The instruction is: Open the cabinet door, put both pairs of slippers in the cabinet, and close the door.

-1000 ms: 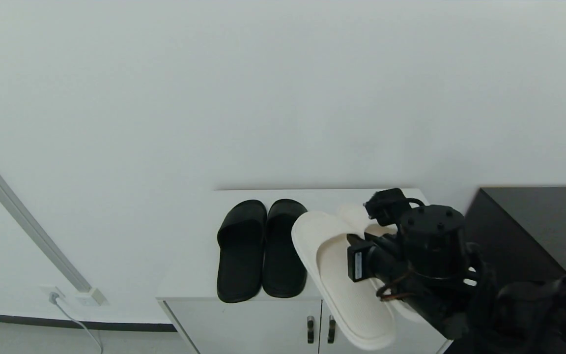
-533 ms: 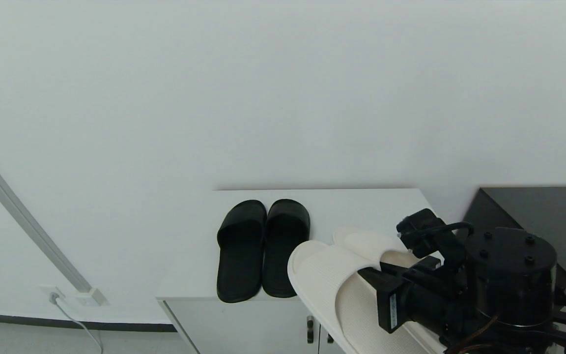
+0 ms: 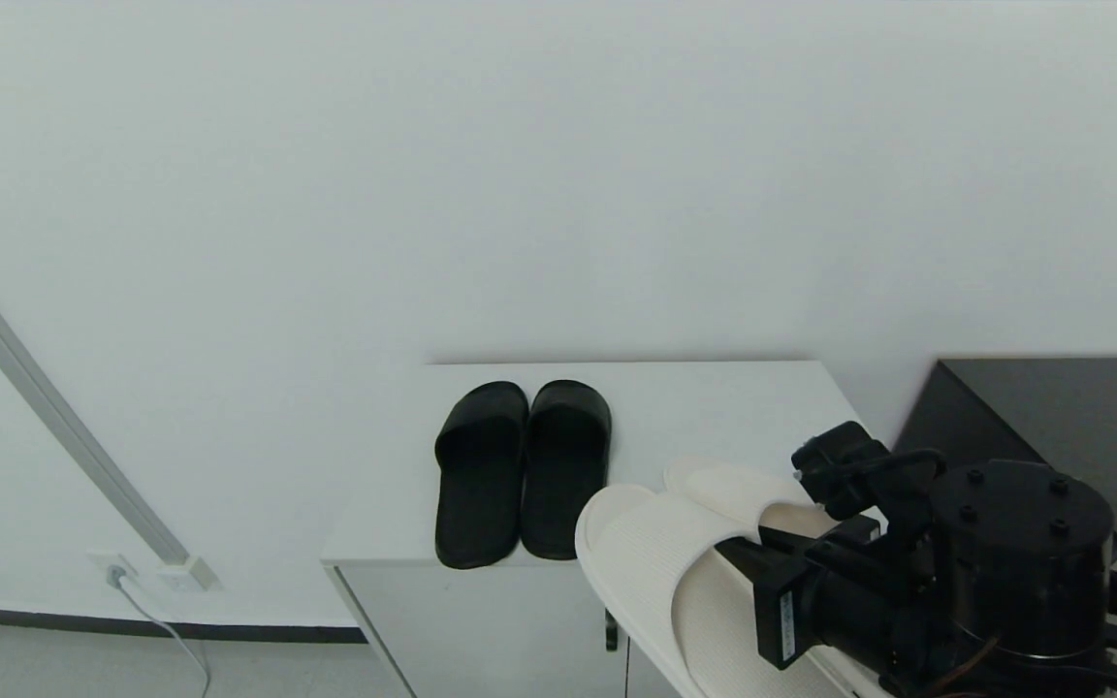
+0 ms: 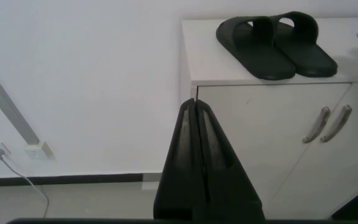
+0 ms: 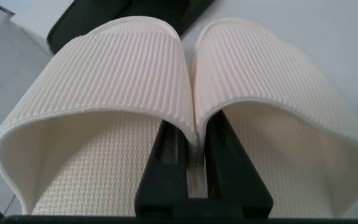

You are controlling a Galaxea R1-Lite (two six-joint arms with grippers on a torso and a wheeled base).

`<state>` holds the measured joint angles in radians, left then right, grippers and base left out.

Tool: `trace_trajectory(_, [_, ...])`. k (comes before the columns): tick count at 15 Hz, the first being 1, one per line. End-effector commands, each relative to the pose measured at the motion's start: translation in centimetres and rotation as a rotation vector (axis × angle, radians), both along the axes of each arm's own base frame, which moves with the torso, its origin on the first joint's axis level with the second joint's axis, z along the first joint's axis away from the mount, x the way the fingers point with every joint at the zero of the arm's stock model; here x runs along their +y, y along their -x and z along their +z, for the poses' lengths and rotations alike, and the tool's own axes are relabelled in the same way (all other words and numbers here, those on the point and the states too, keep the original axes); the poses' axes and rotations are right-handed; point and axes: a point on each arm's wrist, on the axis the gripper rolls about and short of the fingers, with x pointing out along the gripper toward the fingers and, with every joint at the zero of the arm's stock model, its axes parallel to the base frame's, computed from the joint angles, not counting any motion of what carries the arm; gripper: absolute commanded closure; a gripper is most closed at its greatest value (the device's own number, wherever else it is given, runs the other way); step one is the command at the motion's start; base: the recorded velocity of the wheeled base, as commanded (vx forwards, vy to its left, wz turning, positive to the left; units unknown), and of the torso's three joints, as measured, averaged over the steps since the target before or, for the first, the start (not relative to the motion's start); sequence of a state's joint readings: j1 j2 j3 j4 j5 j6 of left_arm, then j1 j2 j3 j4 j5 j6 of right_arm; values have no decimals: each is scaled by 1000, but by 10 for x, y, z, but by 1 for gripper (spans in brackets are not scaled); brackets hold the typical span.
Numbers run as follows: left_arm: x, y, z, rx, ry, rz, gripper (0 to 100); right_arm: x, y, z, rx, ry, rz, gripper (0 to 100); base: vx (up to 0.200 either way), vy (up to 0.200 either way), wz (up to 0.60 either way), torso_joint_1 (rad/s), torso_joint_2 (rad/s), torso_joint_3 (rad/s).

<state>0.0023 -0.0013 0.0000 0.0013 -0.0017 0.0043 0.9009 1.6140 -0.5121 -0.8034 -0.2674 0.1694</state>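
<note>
A pair of black slippers (image 3: 520, 470) lies side by side on top of the white cabinet (image 3: 714, 407); the left wrist view also has the black slippers (image 4: 278, 37). My right gripper (image 5: 191, 143) is shut on the white slippers (image 5: 185, 81), pinching their inner straps together. In the head view the white slippers (image 3: 655, 553) hang lifted in front of the cabinet's right front edge. My left gripper (image 4: 196, 112) is shut and holds nothing, low in front of the cabinet's left corner. Both cabinet doors (image 4: 272, 143) are closed, with two metal handles (image 4: 328, 123) at the centre seam.
A dark table (image 3: 1053, 427) stands right of the cabinet. A wall socket with a cable (image 3: 117, 577) and a slanted grey trunking (image 3: 35, 397) are on the wall at the left. Bare wall rises behind the cabinet.
My right gripper has carried the white slippers off the cabinet top, toward me. The head view has shifted slightly.
</note>
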Motion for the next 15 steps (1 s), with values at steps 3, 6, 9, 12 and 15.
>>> trace_trajectory(3, [0, 0, 0, 2, 1, -1, 100, -2, 1, -2, 3, 4, 0, 100, -200, 0, 0, -12, 1, 6])
trace_trajectory(6, [0, 0, 0, 2, 0, -1, 100, -4, 3, -3, 4, 13, -1, 100, -67, 0, 0, 1, -1, 1])
trace_trajectory(9, [0, 0, 0, 2, 1, -1, 100, -6, 4, -2, -12, 30, 9, 100, 0, 0, 0, 0, 0, 0])
trace_trajectory(12, [0, 0, 0, 2, 1, -1, 100, -5, 4, -3, -10, 33, 9, 100, 0, 0, 0, 0, 0, 0])
trace_trajectory(15, [0, 0, 0, 2, 1, 1, 100, -6, 4, -2, -13, 30, 8, 100, 0, 0, 0, 0, 0, 0])
